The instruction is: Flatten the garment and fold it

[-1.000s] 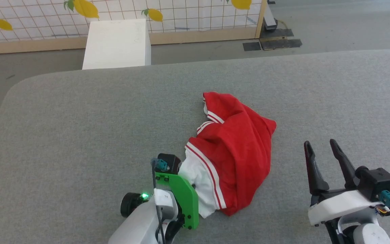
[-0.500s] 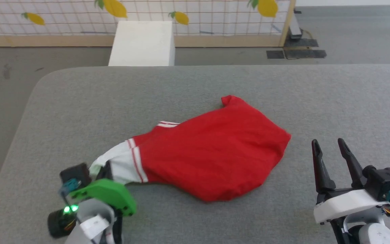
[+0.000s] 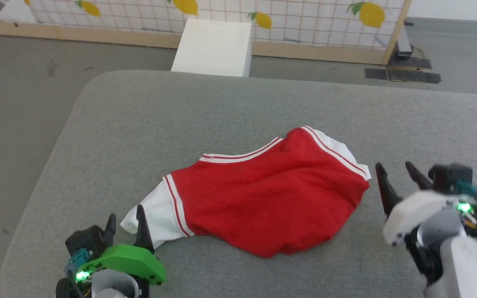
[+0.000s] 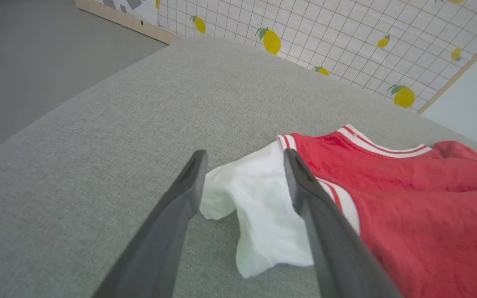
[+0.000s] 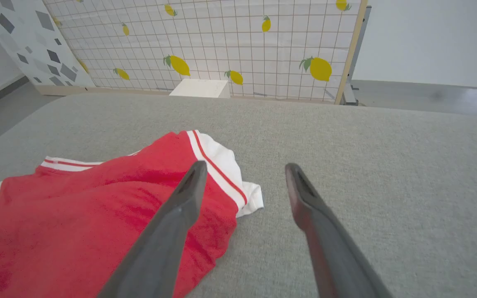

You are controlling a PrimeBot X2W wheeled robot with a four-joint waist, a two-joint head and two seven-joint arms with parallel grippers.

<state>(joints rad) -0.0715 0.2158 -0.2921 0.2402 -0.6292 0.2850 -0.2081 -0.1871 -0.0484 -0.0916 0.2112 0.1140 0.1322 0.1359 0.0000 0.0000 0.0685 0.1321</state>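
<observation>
The left end effector [image 3: 126, 212] sits low at the T-shirt's [image 3: 263, 203] white sleeve, fingers apart. The right end effector [image 3: 392, 164] hovers beside the other sleeve, fingers apart.

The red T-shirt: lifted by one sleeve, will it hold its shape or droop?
The garment lies in soft wrinkles and bulges, so it would probably droop from wherever it is pinched. Its white sleeve looks thin and crumpled, so likely light. Pushed across the textured grey surface, it would more likely bunch than slide flat.
</observation>
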